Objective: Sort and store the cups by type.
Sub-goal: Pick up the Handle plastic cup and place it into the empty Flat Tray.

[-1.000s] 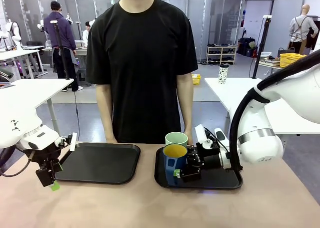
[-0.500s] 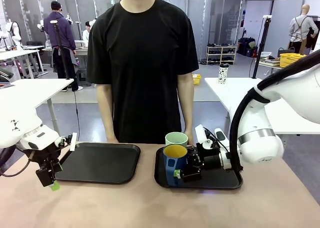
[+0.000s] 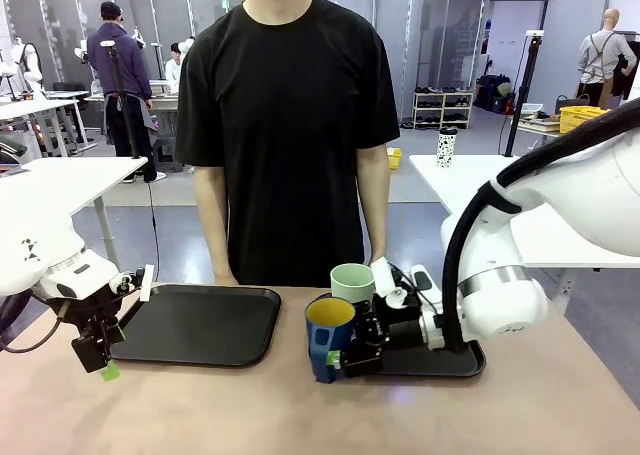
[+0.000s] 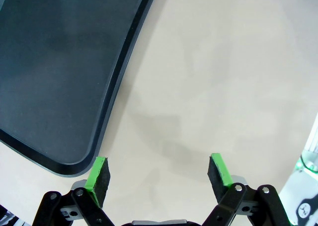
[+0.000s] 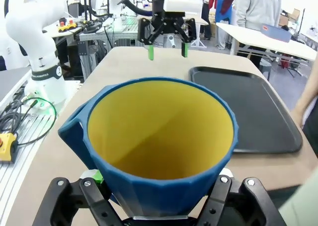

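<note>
Right gripper (image 3: 338, 359) has its fingers clamped on the dark blue mug (image 3: 328, 335), gripping the lower body. From the front camera the mug sits at about 9 o'clock of the right tray (image 3: 440, 361), right over its near-left edge, and I can't tell if the base is touching anything. The right wrist camera gives what the front one doesn't: you look at a slant into the yellow inside of the mug (image 5: 160, 136), with the handle sticking out at roughly 9 o'clock in that picture.

The pale green tumbler (image 3: 352, 282) stands upright at 12 o'clock from the mug, just behind it at the tray's back-left corner, near the person's hand (image 3: 378, 266).

Left gripper (image 3: 100, 357) hangs over the worktop (image 3: 200, 405) off the near-left corner of the left tray (image 3: 200, 325), fingers spread wide, nothing between them. The left wrist camera shows that best: both green pads (image 4: 98, 173) apart over bare worktop, tray corner (image 4: 59, 87) at about 10 o'clock.
</note>
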You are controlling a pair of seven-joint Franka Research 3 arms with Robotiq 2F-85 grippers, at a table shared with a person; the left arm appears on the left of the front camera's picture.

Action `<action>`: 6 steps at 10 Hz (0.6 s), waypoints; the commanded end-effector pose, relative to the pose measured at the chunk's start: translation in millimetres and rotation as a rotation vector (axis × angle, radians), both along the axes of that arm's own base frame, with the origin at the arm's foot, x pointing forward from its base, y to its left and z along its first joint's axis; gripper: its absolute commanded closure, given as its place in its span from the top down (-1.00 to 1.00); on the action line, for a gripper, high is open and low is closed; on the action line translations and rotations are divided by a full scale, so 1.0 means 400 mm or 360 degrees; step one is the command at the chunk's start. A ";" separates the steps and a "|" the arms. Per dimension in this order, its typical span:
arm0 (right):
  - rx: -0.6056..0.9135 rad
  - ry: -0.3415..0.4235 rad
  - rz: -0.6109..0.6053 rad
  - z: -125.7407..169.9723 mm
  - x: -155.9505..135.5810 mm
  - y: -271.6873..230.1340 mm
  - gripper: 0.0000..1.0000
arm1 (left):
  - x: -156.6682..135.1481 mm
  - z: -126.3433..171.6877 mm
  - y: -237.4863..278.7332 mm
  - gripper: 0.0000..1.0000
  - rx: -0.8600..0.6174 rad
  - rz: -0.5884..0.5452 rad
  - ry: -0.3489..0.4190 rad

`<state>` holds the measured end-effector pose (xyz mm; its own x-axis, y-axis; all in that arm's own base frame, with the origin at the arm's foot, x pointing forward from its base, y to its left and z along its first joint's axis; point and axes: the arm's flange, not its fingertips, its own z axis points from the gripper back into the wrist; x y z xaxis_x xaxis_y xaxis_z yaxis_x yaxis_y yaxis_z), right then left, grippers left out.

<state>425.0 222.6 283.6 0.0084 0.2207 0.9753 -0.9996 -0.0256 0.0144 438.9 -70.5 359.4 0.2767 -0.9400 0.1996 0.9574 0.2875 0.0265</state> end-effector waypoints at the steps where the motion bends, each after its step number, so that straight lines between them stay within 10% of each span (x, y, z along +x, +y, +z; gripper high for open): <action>1: 0.0044 -0.0018 -0.0098 -0.010 -0.028 0.057 0.47 | 0.000 0.000 0.007 1.00 -0.0023 -0.0026 -0.0012; 6: 0.0074 -0.0097 -0.0308 -0.058 -0.047 0.278 0.47 | 0.000 0.000 0.007 1.00 -0.0023 -0.0026 -0.0012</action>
